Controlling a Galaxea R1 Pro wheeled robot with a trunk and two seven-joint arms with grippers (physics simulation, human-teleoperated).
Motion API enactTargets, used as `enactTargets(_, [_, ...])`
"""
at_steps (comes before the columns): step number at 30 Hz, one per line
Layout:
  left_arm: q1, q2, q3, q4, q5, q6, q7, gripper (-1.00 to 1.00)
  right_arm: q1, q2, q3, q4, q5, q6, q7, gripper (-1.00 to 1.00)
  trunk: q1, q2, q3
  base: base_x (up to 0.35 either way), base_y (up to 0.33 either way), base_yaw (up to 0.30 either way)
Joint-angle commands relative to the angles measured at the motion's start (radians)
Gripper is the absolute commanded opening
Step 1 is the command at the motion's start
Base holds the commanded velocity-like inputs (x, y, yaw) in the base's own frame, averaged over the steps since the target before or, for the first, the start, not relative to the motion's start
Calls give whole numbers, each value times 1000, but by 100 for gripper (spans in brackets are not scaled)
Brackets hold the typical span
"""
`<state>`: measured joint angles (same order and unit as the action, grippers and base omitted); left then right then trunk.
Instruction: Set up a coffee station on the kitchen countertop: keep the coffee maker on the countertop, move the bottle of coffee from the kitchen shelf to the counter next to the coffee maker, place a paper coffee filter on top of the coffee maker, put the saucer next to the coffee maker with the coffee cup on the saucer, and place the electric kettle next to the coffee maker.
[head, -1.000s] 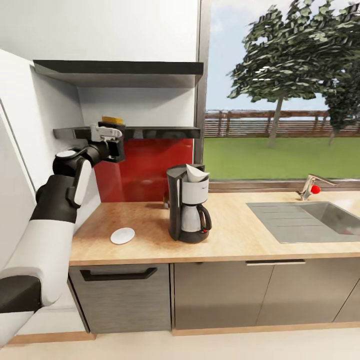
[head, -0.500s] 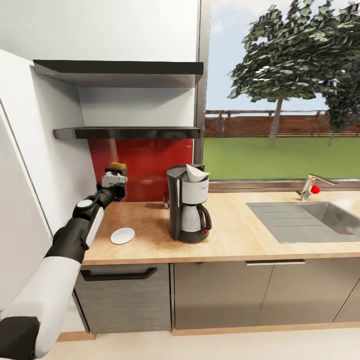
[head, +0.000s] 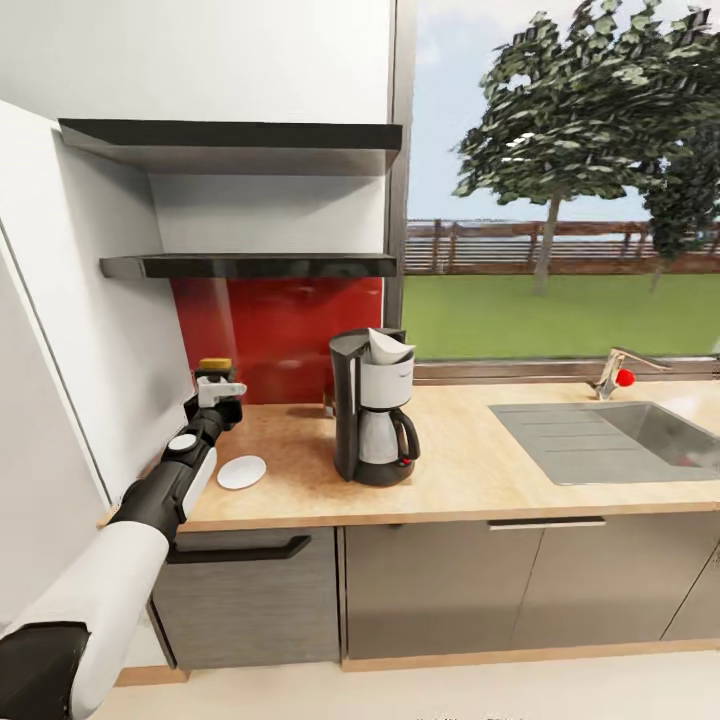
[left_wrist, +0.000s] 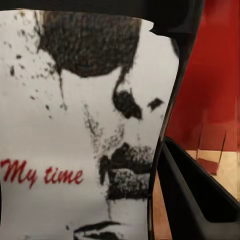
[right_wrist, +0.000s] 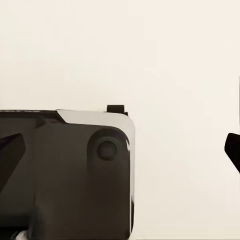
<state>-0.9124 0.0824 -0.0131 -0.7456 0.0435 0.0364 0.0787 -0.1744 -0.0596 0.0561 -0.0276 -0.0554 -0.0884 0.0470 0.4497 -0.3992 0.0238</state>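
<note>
The left hand (head: 217, 392), clamped on the bottle of coffee (head: 214, 366), has dropped from the kitchen shelf (head: 250, 265) to just above the bench (head: 480, 470), left of the coffee maker (head: 372, 405).

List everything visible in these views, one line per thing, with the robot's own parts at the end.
coffee maker: 1, black with white front panel, on the countertop left of the sink
paper coffee filter: 1, white, on top of the coffee maker
saucer: 1, white, on the countertop left of the coffee maker
bottle of coffee: 1, gold lid, white label reading "My time", held above the countertop's left end
kitchen countertop: 1, light wood
sink: 1, steel, at the right
faucet: 1, steel with red knob, behind the sink
wall shelves: 2, dark, above the red backsplash
left arm: white and black
left claw: shut on the bottle
</note>
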Motion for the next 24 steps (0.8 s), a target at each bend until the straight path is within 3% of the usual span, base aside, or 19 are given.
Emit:
enactTargets(1, [7,0,-2,4,5,3,2,-100,-1,-2,5,1,-6,-4,4,100,0,-1,0,0,0,-259])
enactTargets(7, [23,0,-2,9,18,-12,1,-100,0,-3,6,2,-5,-3,0,100,0,-1,0,27,0,-286])
enactTargets(12, [26,1,-2,32,19,-50,-1,-100,0,-3,6,2,-4,-2,-1,100,0,-1,0,226,0,-277])
enactTargets(17, [27,1,-2,73,19,-65,-2,-100,0,2,11,-1,-2,-2,-1,100,0,-1,0,311,0,-51])
enactTargets(20, [34,0,-2,130,18,-128,-4,-100,0,4,11,0,-1,-2,-1,100,0,-1,0,179,0,-4])
enactTargets(24, [38,-2,-3,189,19,-165,-5,-100,0,1,11,1,-1,-2,-1,100,0,-1,0,43,0,-1])
